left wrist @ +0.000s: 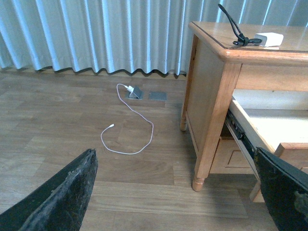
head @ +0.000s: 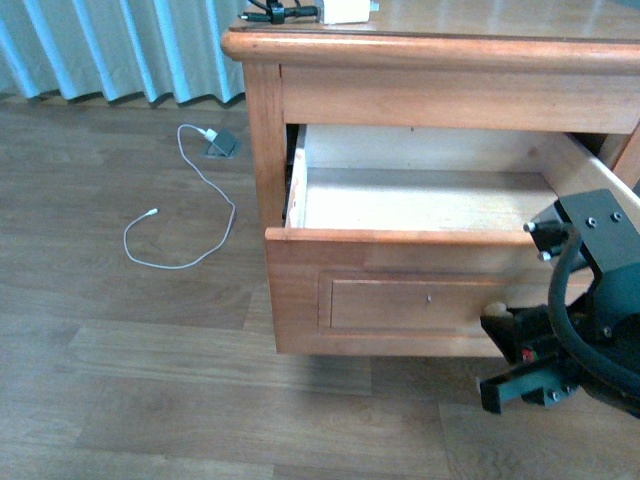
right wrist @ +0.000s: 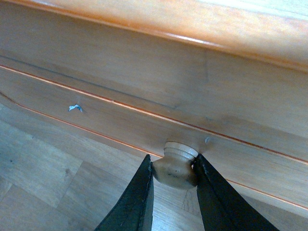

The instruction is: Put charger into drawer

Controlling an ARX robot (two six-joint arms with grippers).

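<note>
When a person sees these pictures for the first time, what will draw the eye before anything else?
The drawer stands pulled out of the nightstand, its pale inside bare where visible, and the right gripper is shut on its round knob. The charger lies on the nightstand's top, not in the drawer. On the floor beside the nightstand a white cable curls.

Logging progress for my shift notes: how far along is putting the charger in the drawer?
Done: the honey-coloured wooden upper drawer is pulled open, with nothing visible inside. In hand: the right gripper is shut on its round wooden knob. Remaining: the small white charger block with black cable lies on the nightstand top, ungrasped.
</note>
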